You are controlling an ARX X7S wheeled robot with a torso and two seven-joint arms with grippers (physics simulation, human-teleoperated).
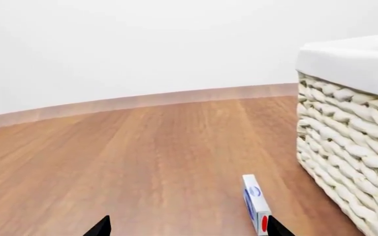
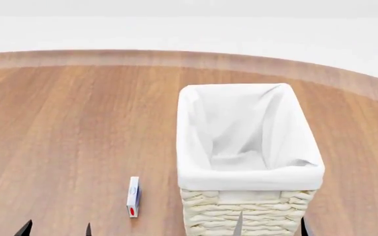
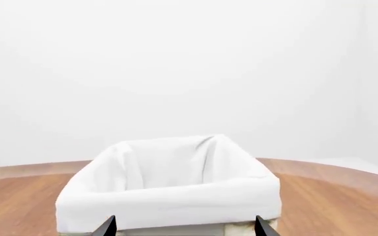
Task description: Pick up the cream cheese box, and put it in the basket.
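The cream cheese box (image 2: 133, 196), a thin white carton with a blue oval logo and a red mark, stands on edge on the wooden table just left of the basket (image 2: 248, 209). The wicker basket has a white cloth liner and nothing shows inside it. My left gripper (image 2: 56, 229) is open at the near edge, left of the box. In the left wrist view the box (image 1: 255, 202) is beside one fingertip (image 1: 277, 227), not between the jaws, and the basket (image 1: 350, 142) is alongside. My right gripper (image 2: 269, 226) is open in front of the basket's near wall (image 3: 169, 199).
The round wooden table (image 2: 64, 128) curves away at the back under a white wall. Bare wood lies left of the box and right of the basket.
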